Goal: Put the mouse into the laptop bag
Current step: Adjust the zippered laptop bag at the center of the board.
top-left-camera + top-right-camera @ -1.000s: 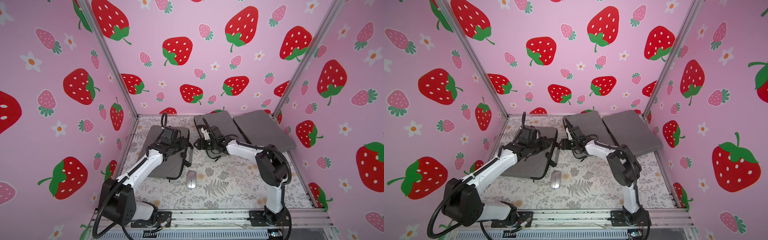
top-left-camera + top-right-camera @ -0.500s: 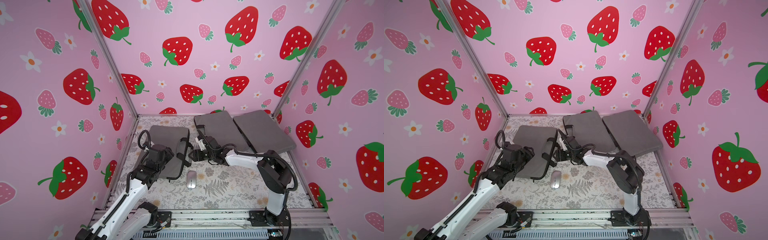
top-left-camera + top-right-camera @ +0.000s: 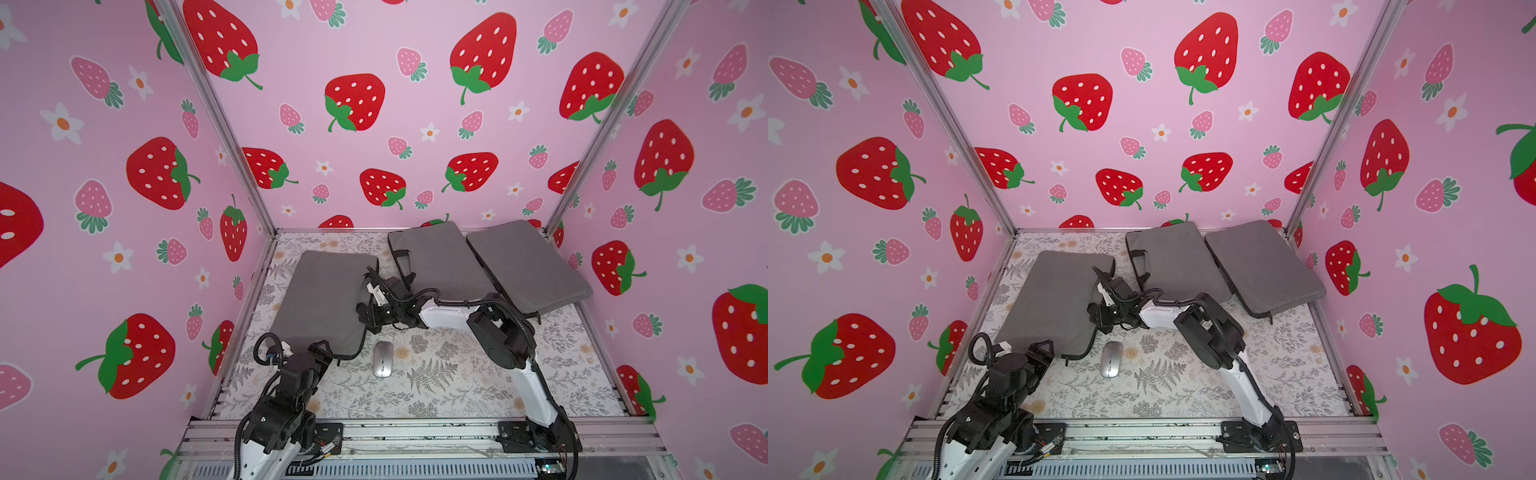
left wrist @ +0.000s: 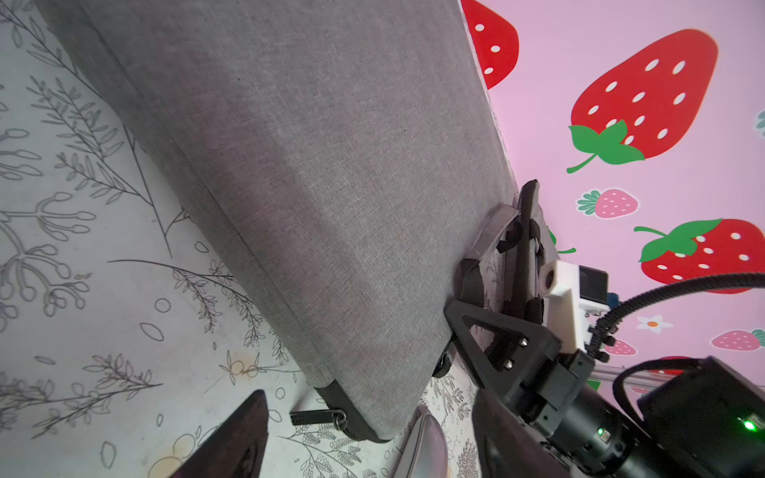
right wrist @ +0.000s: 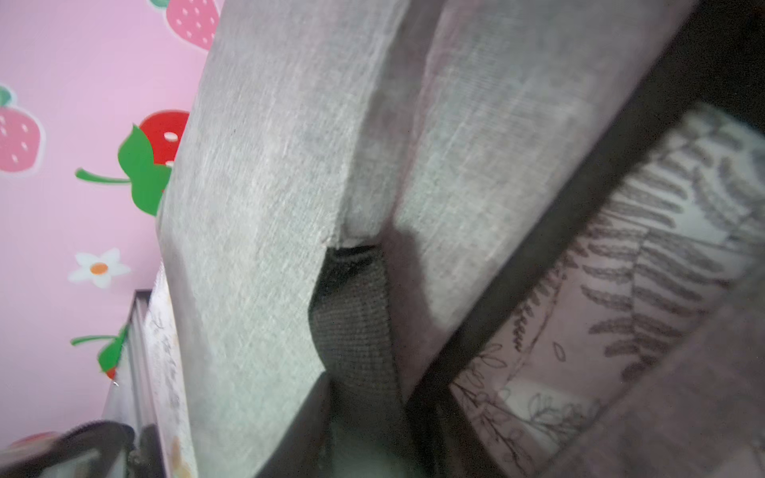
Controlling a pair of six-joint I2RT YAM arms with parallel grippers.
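Note:
The silver mouse (image 3: 382, 359) (image 3: 1111, 359) lies on the floral table just off the near right corner of the left grey laptop bag (image 3: 324, 299) (image 3: 1054, 299). My right gripper (image 3: 369, 315) (image 3: 1100, 316) is at that bag's right edge, and in the right wrist view it (image 5: 364, 393) is closing on the bag's black webbing strap (image 5: 352, 306). My left gripper (image 3: 322, 348) (image 3: 1044, 348) hovers open at the bag's near corner. In the left wrist view the bag corner and the mouse tip (image 4: 422, 447) lie between its wide-apart fingers (image 4: 232, 443).
Two more grey laptop bags (image 3: 436, 262) (image 3: 528, 266) lie at the back right, overlapping slightly. A zipper pull (image 4: 314, 416) sticks out at the left bag's near corner. Pink strawberry walls close in three sides, and a metal rail (image 3: 415, 432) runs along the front.
My left arm pulled back off the left bag toward the near left and opened wider. My right gripper came down to the bag's right edge and began closing on the strap.

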